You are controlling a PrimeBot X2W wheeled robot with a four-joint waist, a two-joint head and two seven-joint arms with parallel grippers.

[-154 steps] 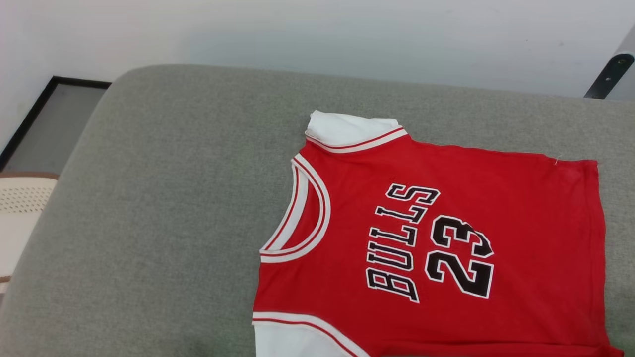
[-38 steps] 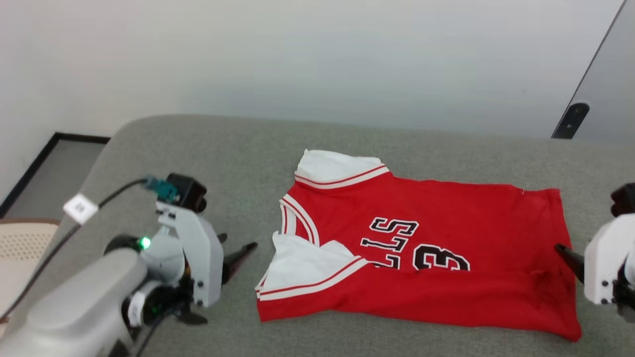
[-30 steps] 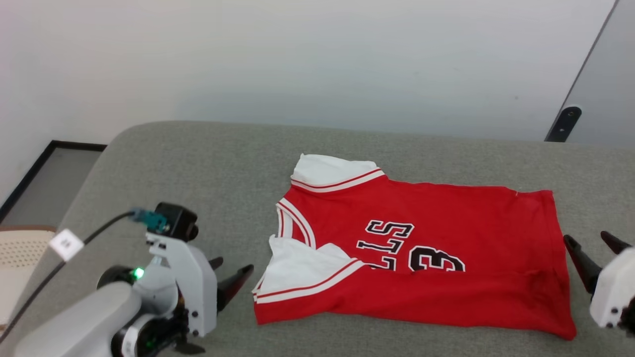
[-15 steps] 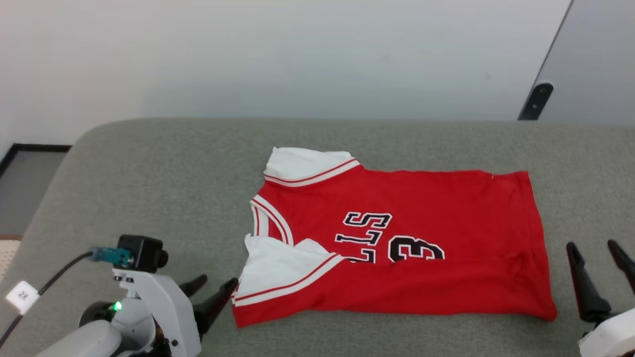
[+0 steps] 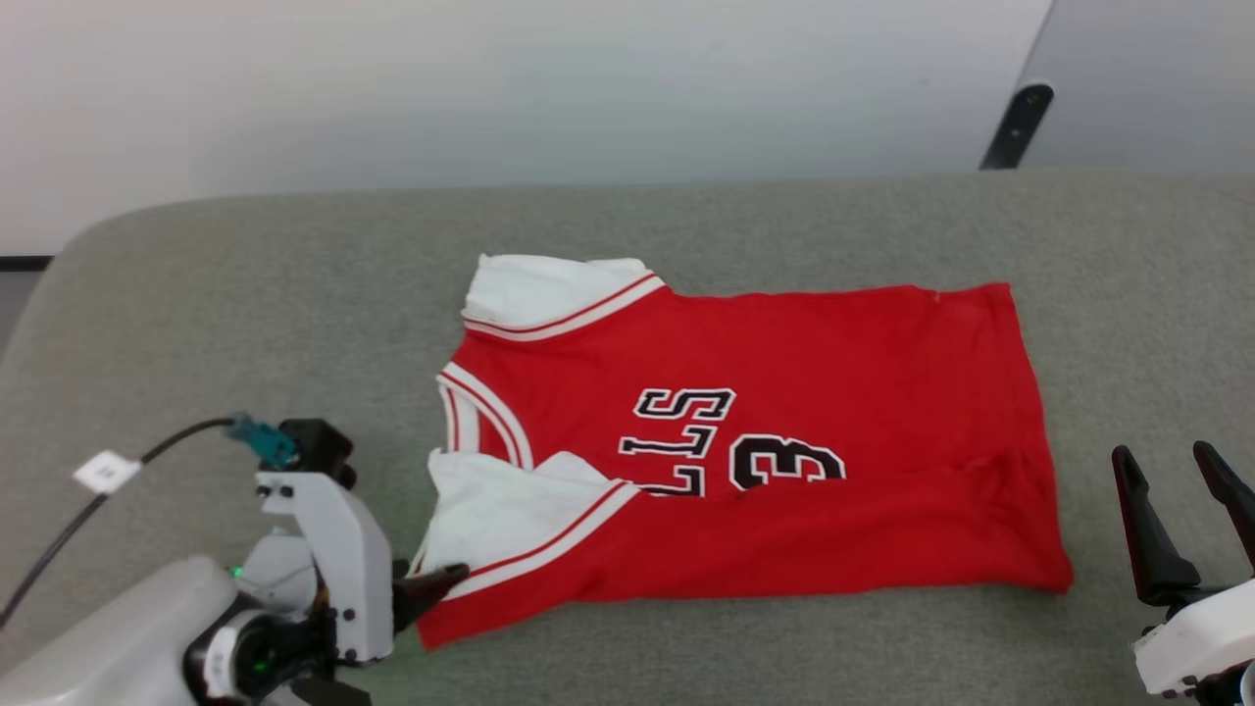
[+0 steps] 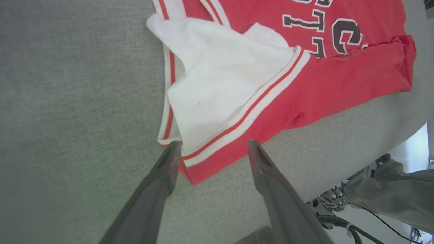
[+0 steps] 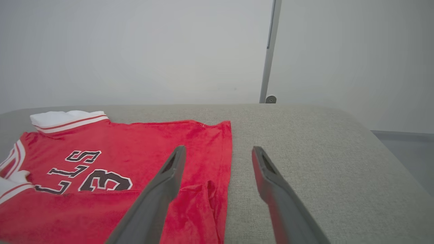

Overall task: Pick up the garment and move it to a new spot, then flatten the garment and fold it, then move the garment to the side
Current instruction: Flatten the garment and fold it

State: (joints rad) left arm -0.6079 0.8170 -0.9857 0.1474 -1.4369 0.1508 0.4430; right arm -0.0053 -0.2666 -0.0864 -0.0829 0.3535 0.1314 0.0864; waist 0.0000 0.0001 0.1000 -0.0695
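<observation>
Garment lies folded lengthwise on grey padded bench, near half turned over the lettering, "LLS" and "3" showing, white sleeve on top at the collar end. Left gripper fingers spread wide, straddling the garment's near collar-end corner, nothing held; contact unclear. Right gripper fingers wide, empty, just beside the garment's hem end, clear of cloth.

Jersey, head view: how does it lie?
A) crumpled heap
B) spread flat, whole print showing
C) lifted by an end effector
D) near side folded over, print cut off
D: the red jersey has its near side folded over, white sleeve on top, and the black print stops at the fold.
</observation>
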